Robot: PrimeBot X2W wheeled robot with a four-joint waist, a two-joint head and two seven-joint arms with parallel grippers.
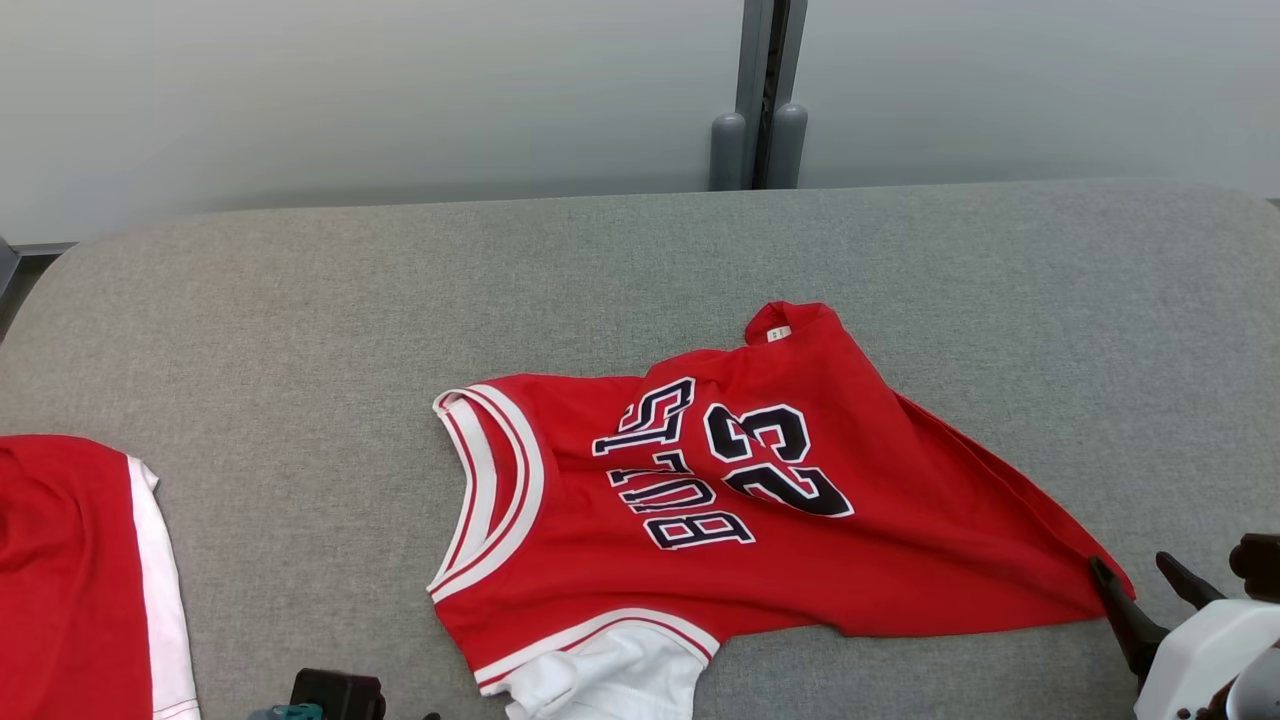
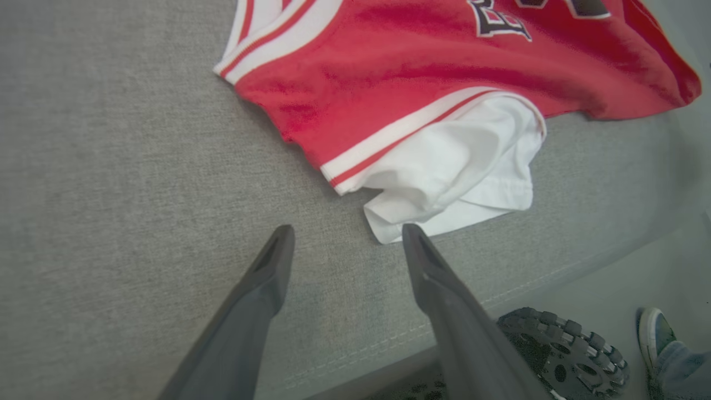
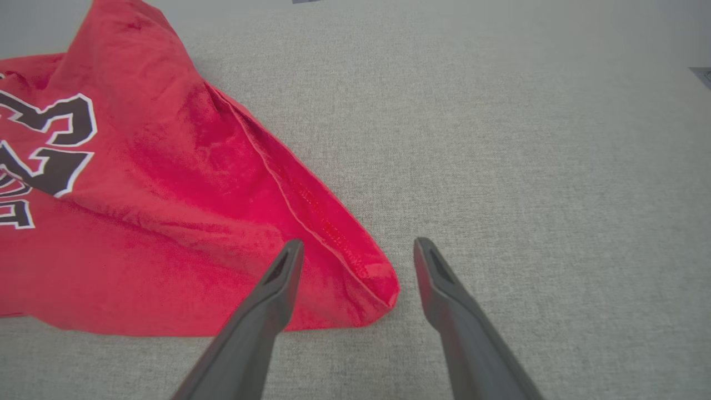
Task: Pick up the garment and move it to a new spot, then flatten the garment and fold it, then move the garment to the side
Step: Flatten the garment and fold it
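The head view takes in most of the garment (image 1: 700, 500), a red jersey lying crumpled on the grey padded table (image 1: 300, 300). Its white-trimmed neckline (image 1: 490, 480) is toward the robot's left and its dark lettering (image 1: 720, 470) faces up. That view also has a second red cloth (image 1: 70, 580) at the table's left edge and a grey post (image 1: 760, 100) behind the table.

The left wrist view adds the table's front seam, and below it a toothed wheel (image 2: 561, 350) and a person's shoe (image 2: 655, 333) on the floor. It also gives a close look at the white fabric (image 2: 461, 178) spilling from the jersey's near side.

The left gripper (image 2: 347, 230) has its jaws spread wide and holds nothing. The white fabric's lowest edge lies just beside one fingertip (contact is too close to call).

The right gripper (image 3: 355, 247) is likewise spread wide and grips nothing. The jersey's hem corner (image 3: 377, 286) lies flat on the table between its two fingers. In the head view this gripper (image 1: 1130, 575) sits at the garment's far right tip.
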